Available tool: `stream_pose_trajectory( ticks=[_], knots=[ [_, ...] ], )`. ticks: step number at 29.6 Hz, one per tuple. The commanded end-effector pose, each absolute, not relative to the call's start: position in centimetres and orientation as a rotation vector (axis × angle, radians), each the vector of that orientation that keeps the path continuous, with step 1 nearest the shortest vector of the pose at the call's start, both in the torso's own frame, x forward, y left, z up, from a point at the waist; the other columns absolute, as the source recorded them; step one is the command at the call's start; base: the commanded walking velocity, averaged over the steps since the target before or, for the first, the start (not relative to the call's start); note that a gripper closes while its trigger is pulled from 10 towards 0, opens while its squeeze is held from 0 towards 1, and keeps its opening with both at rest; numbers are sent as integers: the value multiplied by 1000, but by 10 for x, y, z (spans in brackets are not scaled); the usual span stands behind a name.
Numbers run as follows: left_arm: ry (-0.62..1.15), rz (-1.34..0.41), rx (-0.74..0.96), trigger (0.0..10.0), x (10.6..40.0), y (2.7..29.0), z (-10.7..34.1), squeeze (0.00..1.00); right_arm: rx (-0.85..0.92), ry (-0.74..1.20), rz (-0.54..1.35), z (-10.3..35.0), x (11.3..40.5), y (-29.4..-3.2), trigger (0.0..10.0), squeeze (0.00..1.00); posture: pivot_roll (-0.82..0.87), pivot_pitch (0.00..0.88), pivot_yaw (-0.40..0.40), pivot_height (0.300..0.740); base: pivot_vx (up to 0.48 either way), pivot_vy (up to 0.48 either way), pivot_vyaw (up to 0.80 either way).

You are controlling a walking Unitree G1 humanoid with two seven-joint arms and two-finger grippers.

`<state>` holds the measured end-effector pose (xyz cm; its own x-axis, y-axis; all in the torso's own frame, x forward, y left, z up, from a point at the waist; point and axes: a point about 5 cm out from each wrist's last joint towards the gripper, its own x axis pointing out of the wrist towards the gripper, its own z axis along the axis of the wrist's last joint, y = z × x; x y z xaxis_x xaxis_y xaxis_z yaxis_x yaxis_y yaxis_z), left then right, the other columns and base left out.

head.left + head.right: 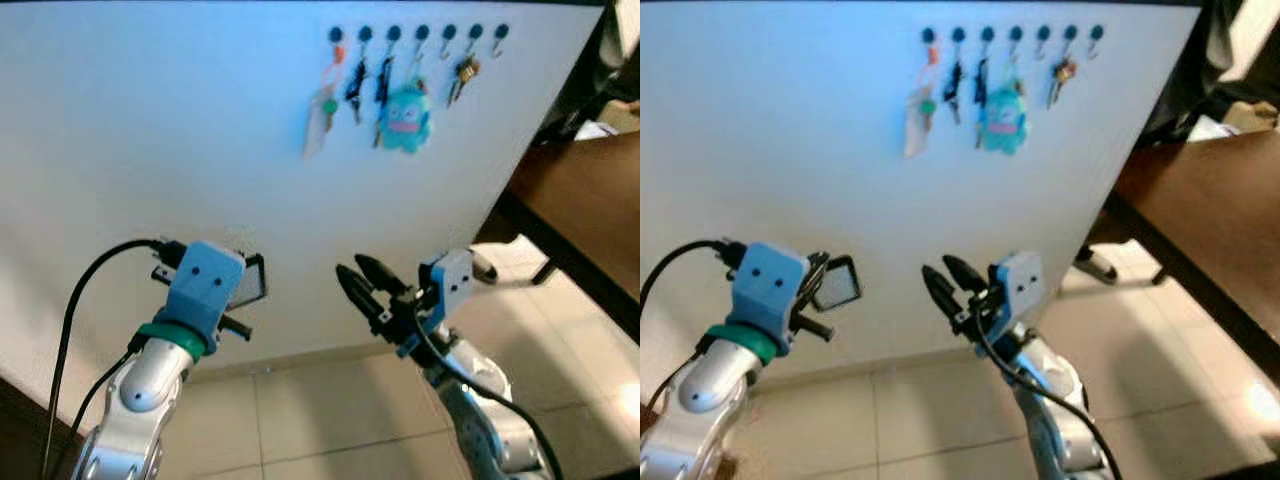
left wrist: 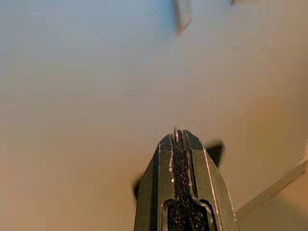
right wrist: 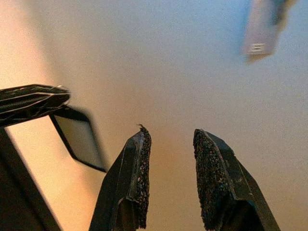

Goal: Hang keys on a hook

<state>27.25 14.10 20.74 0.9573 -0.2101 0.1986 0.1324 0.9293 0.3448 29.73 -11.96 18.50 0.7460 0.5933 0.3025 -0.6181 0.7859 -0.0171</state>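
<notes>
A row of several dark-knobbed hooks [image 1: 421, 34] runs along the top of a white wall panel [image 1: 150, 130]. From them hang a white tag on an orange strap [image 1: 320, 118], black key fobs [image 1: 356, 82], a teal plush charm [image 1: 405, 120] and brass keys [image 1: 462, 72]. The hook at the right end [image 1: 488, 34] is bare. My left gripper [image 2: 177, 137] is shut on a black-framed rectangular key tag [image 1: 248, 282], low and left of the hooks. My right gripper [image 1: 355, 268] stands open beside it with nothing between its fingers, pointing at the wall.
A dark brown table [image 1: 590, 200] juts out on the right with papers [image 1: 600, 128] on it. Beige floor tiles [image 1: 320, 400] lie below the wall. A dark shoe-like object [image 1: 497, 268] sits on the floor near the table leg. A black cable [image 1: 80, 300] loops off my left arm.
</notes>
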Motion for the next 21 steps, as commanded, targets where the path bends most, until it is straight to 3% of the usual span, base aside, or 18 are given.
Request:
stream_pose_trajectory(
  ticks=[1,9,21],
  knots=[
    [-227,-187,335,10000,271,139,203,0,76,-295,647,182,297,-123,10000,0,51,58,77,740,-289,0,0],
    [-224,-197,333,10000,271,138,203,0,78,-295,639,183,298,-125,10000,0,52,60,78,740,-279,0,0],
    [-210,-257,293,10000,271,131,204,0,123,-300,635,185,299,-126,10000,0,51,65,80,740,0,0,-792]
  ],
)
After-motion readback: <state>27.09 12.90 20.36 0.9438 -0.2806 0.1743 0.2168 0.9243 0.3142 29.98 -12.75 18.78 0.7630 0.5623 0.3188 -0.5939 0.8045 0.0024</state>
